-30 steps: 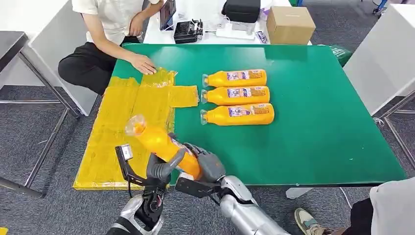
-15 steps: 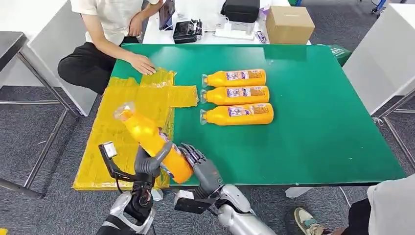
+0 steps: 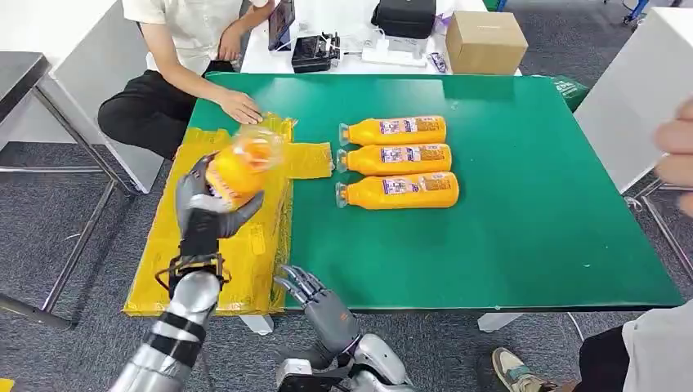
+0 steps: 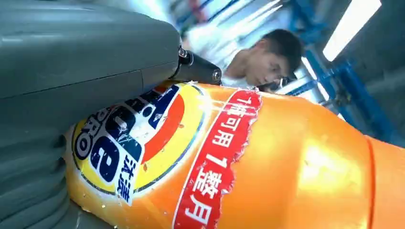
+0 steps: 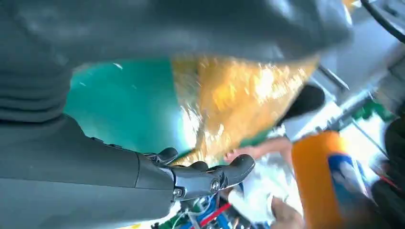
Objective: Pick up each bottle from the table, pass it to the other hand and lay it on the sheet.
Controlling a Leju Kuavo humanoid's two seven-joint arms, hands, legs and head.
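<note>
Presently: bottle held above the sheet.
We note the left hand clamped around it; right hand empty, fingers spread, at the tabletop's near edge.

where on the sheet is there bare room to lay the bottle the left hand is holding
The near stretch of the yellow sheet, between the left hand with its bottle and the table's near edge, is bare. The far end is crowded: a person's hand rests there. The three bottles lie off the sheet on the green.
</note>
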